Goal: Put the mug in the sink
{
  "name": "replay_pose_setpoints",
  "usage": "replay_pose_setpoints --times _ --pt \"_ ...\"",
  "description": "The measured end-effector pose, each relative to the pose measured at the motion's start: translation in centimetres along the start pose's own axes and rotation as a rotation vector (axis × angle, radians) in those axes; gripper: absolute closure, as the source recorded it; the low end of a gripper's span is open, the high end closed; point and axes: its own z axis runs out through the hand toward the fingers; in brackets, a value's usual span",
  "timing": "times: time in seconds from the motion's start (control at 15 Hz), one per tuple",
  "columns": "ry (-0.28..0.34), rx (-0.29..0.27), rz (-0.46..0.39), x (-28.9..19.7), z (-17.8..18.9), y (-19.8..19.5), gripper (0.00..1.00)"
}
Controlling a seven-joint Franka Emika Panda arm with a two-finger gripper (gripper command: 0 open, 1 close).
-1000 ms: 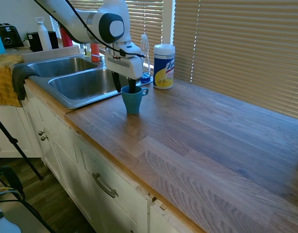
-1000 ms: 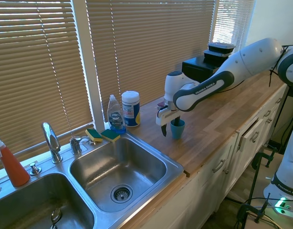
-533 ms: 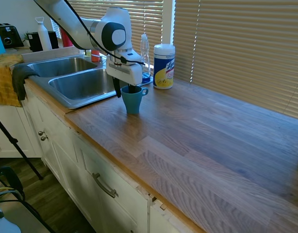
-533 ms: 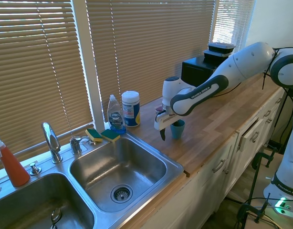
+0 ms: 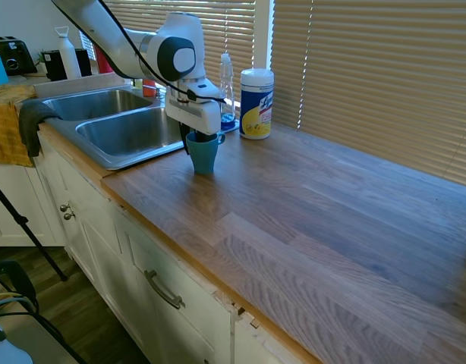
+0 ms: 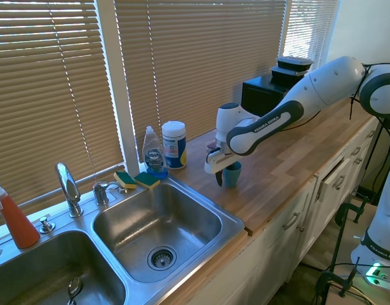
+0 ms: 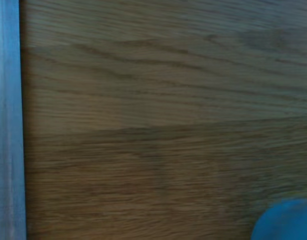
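The gripper [image 5: 196, 139] pinches the teal mug's [image 5: 203, 154] rim, one finger inside and one outside, holding it on the wooden countertop [image 5: 309, 205] beside the sink [image 6: 158, 223]. With so thin a hold, the mug could tilt or slip, or clip the sink's raised rim and chip.

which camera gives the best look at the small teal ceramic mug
The first exterior view: the small teal ceramic mug shows body and handle. The second exterior view shows it smaller, half behind the gripper; the wrist view catches only a blurred blue edge.
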Motion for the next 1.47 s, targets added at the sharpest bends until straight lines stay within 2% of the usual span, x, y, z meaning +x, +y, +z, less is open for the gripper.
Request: replay_pose_setpoints --times 0.33,0.87,1.2,1.47 --pt "0.006 0.016 -0.002 -0.4 0.8 0.2 1.00" --pt "0.017 0.052 0.003 -2.8 -0.8 -1.0 1.00" --pt "0.073 0.116 -0.020 -7.6 -6.8 -3.1 1.00" --pt "0.112 0.160 -0.048 -12.3 -11.2 -6.7 1.00"
